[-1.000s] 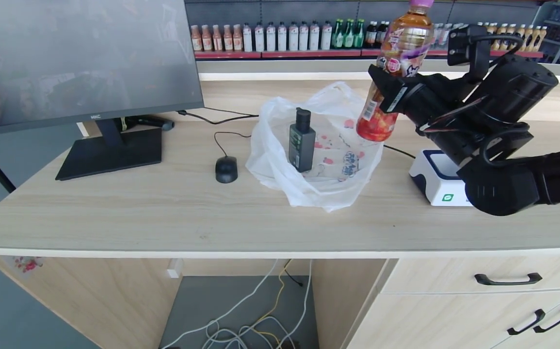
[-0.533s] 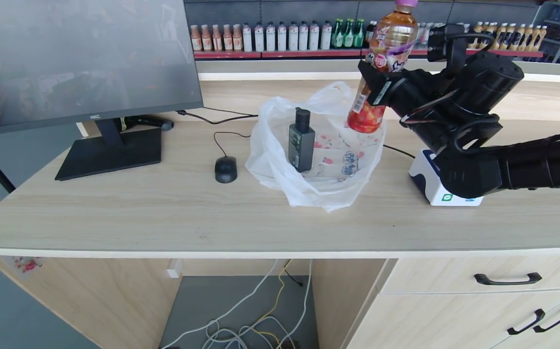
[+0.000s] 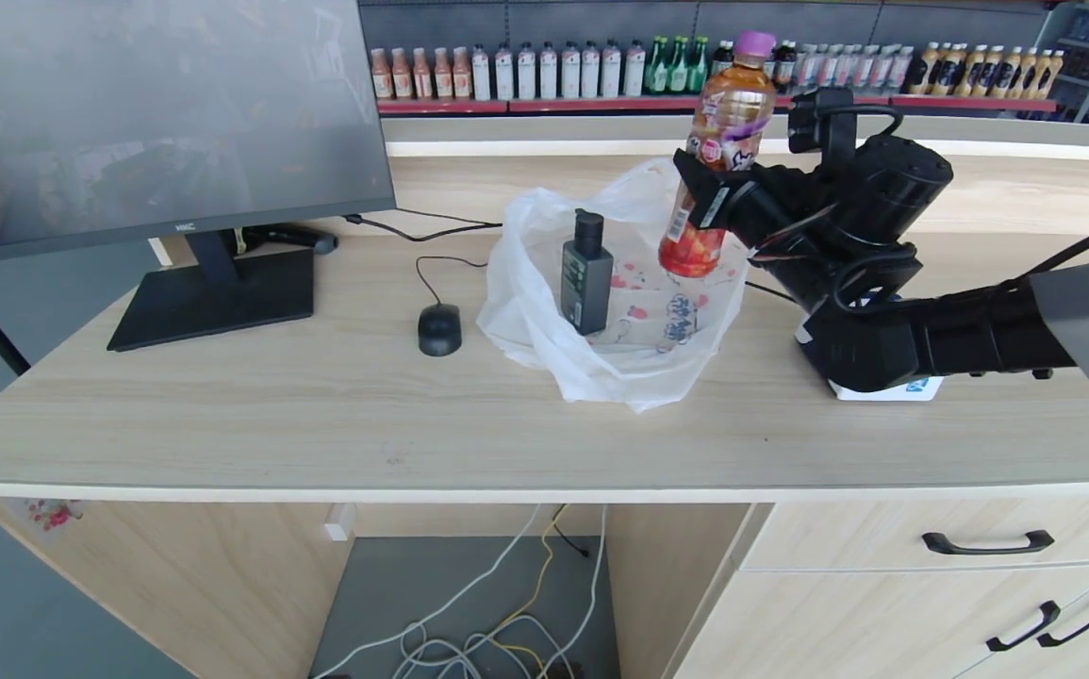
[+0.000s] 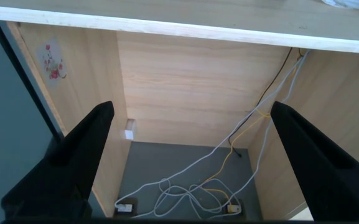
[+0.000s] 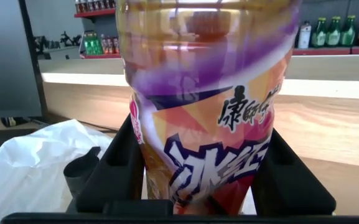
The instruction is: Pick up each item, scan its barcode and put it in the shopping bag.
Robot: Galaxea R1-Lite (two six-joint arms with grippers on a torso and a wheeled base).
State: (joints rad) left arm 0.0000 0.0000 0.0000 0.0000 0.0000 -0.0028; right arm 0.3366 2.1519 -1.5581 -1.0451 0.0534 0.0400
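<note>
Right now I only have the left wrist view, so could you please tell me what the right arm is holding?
Observer: The right gripper is shut on a drink bottle, slightly tilted, over the open shopping bag.
Operator: Thanks. Is anything in the bag already?
Observer: Yes, a dark bottle stands upright inside it.
Operator: And where is the scanner, please?
Observer: The white scanner sits on the counter beside the bag, partly hidden by the right arm.

Head camera down over counter (image 3: pixel 318 415); right wrist close behind shared bottle (image 5: pixel 210 93); left wrist toward under-counter cables (image 4: pixel 191 190)
</note>
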